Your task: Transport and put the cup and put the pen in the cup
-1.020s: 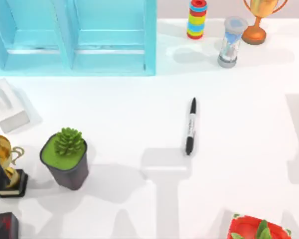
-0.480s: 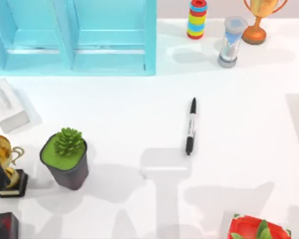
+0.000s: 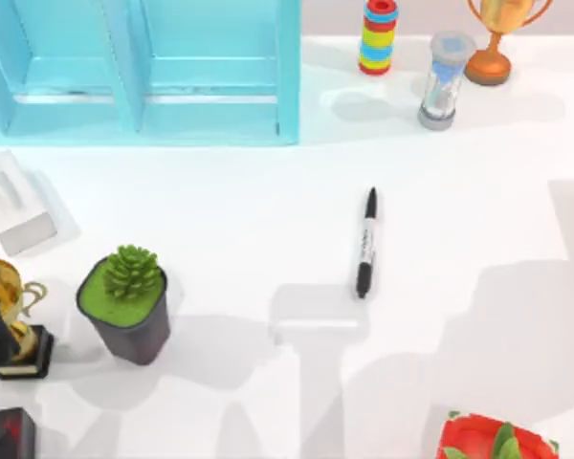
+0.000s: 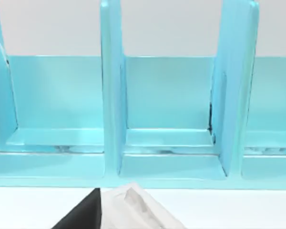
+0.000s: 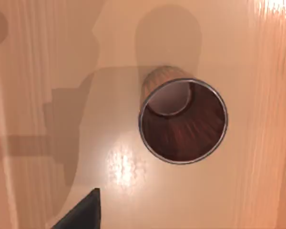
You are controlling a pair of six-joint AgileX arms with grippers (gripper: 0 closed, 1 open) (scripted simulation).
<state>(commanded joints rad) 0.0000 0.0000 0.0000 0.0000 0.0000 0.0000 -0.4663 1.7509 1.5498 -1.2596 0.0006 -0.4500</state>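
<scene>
Your pen [image 3: 365, 243] lies flat on the white table [image 3: 220, 220], near its middle, exactly where it lay a second ago, cap end toward the near edge. What has changed is the shadow at the table's right side: it has spread and now reaches from the right edge in toward the pen. In the right wrist view, the cup [image 5: 183, 121] stands upright on a tan wooden surface [image 5: 62, 57], mouth open to the camera. The left wrist view faces the blue shelf unit [image 4: 171, 119]. You cannot tell how either gripper's jaws stand.
</scene>
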